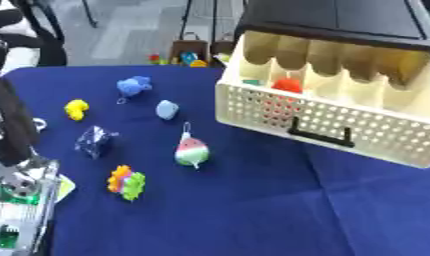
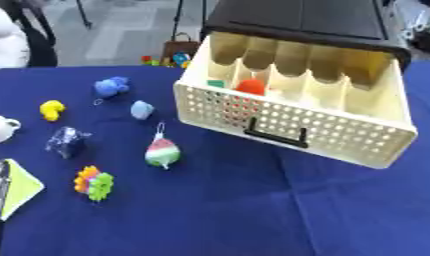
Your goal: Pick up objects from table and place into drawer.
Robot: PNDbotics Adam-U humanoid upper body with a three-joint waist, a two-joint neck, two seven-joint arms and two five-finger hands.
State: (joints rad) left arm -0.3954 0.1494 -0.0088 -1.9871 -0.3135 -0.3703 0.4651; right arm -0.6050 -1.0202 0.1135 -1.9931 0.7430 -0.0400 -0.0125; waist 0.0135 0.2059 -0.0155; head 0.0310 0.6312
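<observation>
Fingers of either hand cannot be made out: only a black and silver robot arm point(image 1: 13, 150) shows at the left edge of the left eye view, so whether the hands are open or closed cannot be told.

On the dark blue tablecloth point(image 2: 253, 210) several small toys lie scattered to the left of the drawer. Nearest the drawer is a watermelon-coloured, drop-shaped toy in pink, white and green point(image 2: 162, 152) with a thin loop at its top. Just behind it sits a small pale blue rounded lump point(image 2: 141, 109). Farther back is a brighter blue soft toy point(image 2: 111, 86). Toward the left lies a small yellow curved piece point(image 2: 51, 109). Nearer the front are a crinkly, shiny dark blue wrapped packet point(image 2: 66, 141) and a spiky orange, yellow and green flower-shaped toy point(image 2: 93, 183). All of them lie apart from one another.

The cream perforated plastic drawer point(image 2: 341, 137) stands pulled out from a black cabinet point(image 2: 306, 20) and has a black handle point(image 2: 275, 135) on its front. Its inside is split by scalloped dividers. A red rounded object point(image 2: 250, 86) already rests in one compartment, with a small teal piece point(image 2: 216, 83) beside it.

At the left edge are a white rounded object point(image 2: 1, 128) and a yellow-green flat sheet point(image 2: 22, 187).
</observation>
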